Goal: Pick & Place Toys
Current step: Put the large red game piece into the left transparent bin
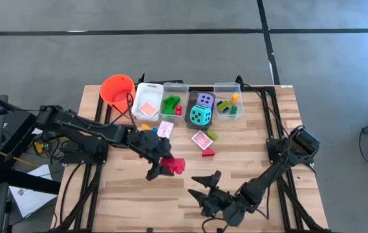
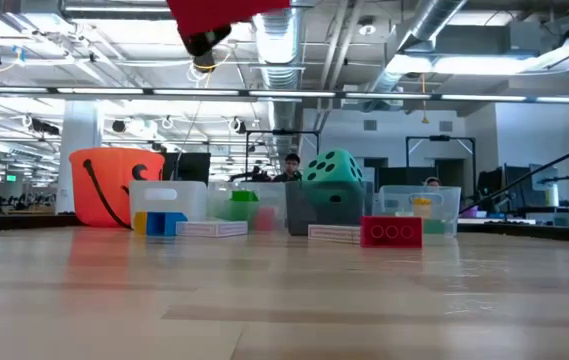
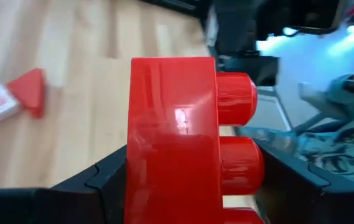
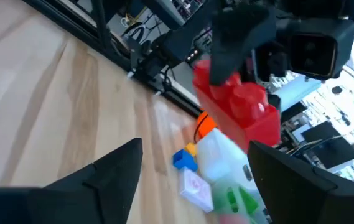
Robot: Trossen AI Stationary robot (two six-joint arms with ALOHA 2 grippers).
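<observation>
Left wrist view fills with the red brick (image 3: 173, 140), a hard, glossy plastic block with round studs along one side, and we judge it light, stiff and a little slippery, best held across its studded side and the flat side opposite, as it is now. Our left gripper (image 1: 163, 167) has its fingers clamped on those two sides and carries the brick in the air above the middle of the wooden table (image 1: 125, 200), nearer our side than the row of clear bins (image 1: 226, 97). In the low view the brick hangs at the very top, well clear of the tabletop. From above, other toys lie farther back: a teal die (image 1: 200, 116) and a purple die (image 1: 204, 99) sit in one bin, pink-white cards (image 1: 202, 139) and a small red piece (image 1: 207, 153) rest on the table in front. Our right gripper (image 1: 203, 186) waits near the table's front edge, fingers spread apart and holding nothing.
</observation>
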